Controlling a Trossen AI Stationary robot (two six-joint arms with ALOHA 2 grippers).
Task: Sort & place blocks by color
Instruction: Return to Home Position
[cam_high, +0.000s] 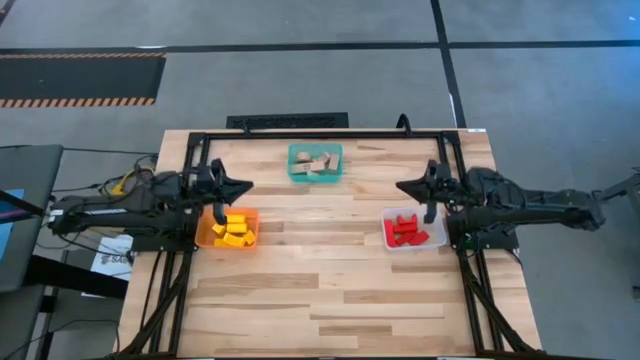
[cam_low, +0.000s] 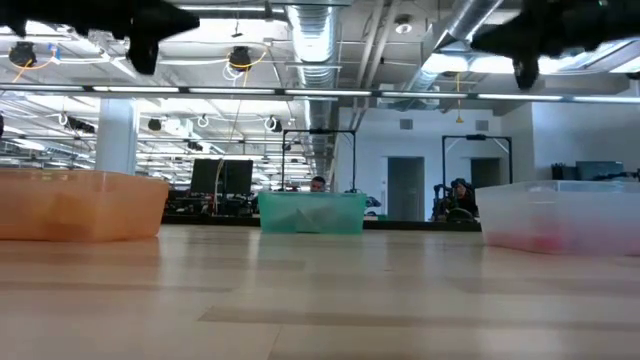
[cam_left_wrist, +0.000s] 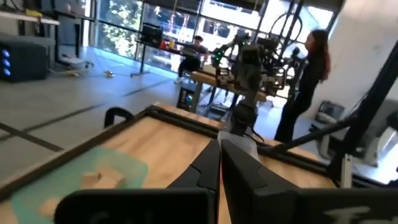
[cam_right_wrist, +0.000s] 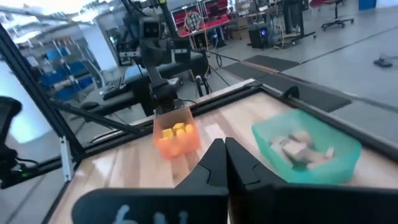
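Note:
The yellow blocks (cam_high: 233, 229) lie in the orange bin (cam_high: 206, 238) on the table's left. The red blocks (cam_high: 405, 230) lie in the clear bin (cam_high: 432, 240) on the right. The tan blocks (cam_high: 318, 163) lie in the teal bin (cam_high: 296, 172) at the far middle. My left gripper (cam_high: 246, 186) hovers shut, high above the orange bin's far side, pointing right. My right gripper (cam_high: 401, 186) hovers shut above the clear bin's far side, pointing left. In the right wrist view the shut fingers (cam_right_wrist: 225, 144) face the orange bin (cam_right_wrist: 177, 140) and the teal bin (cam_right_wrist: 305, 154).
Bare wooden tabletop (cam_high: 330, 290) spreads across the middle and near side. A black frame (cam_high: 330, 134) runs along the far edge and both sides. People sit and stand in the room beyond the table (cam_left_wrist: 308, 68).

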